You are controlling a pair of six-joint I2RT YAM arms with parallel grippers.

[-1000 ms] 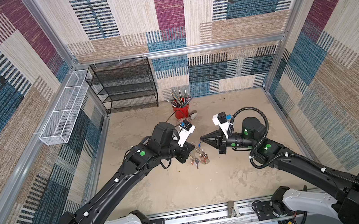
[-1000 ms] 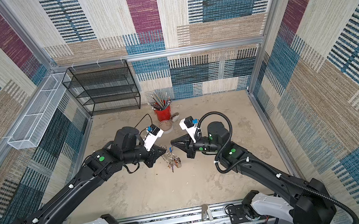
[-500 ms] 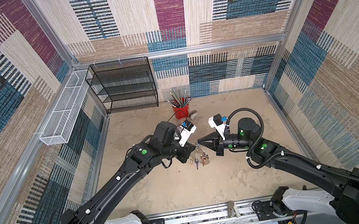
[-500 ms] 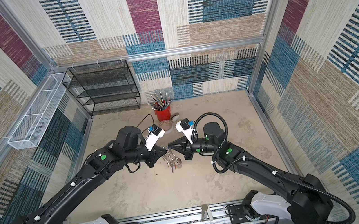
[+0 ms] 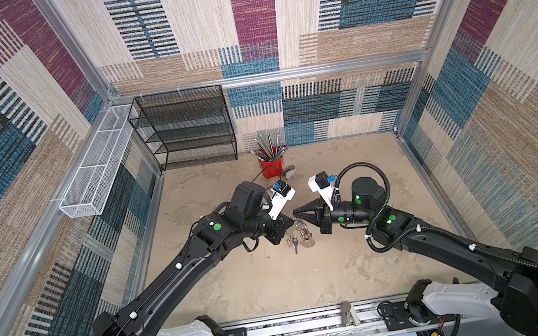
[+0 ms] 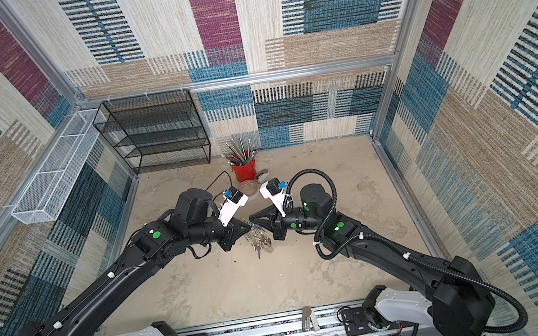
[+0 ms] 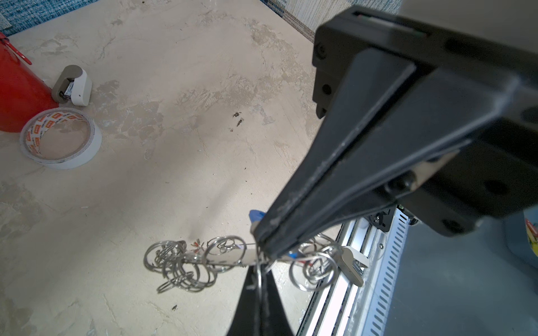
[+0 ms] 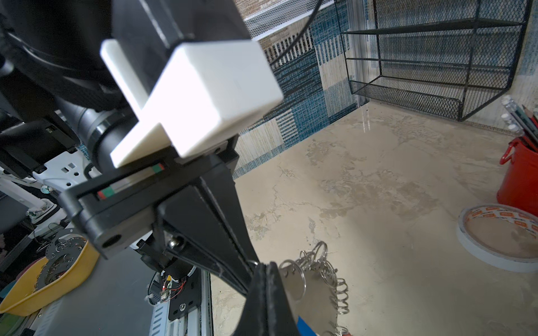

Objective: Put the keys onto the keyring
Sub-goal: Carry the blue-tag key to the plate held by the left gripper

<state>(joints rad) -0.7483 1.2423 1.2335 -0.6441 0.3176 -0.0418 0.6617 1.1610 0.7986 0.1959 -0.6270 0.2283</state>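
The keyring (image 5: 299, 237) (image 6: 260, 242) hangs over the middle of the table. It is a flat grey plate (image 8: 314, 293) edged with silver split rings (image 7: 180, 267). My left gripper (image 7: 259, 279) (image 5: 289, 222) is shut on one thin split ring of it. My right gripper (image 8: 266, 269) (image 5: 295, 213) is shut, and its tip meets the left tip at the plate's edge (image 7: 260, 244). I cannot tell whether it pinches anything. A silver key (image 7: 352, 263) hangs among the rings. A blue tag (image 7: 256, 216) (image 8: 305, 328) shows partly behind the fingers.
A tape roll (image 7: 61, 138) (image 8: 500, 235), a small grey-and-white stapler (image 7: 72, 85) and a red cup of pencils (image 5: 272, 166) stand behind the grippers. A black mesh shelf (image 5: 185, 130) is at the back and a white wire basket (image 5: 97, 163) on the left wall.
My right gripper has moved left, still shut, until its tip reaches the left gripper's tip at the keyring. The left arm has hardly moved and keeps its hold.
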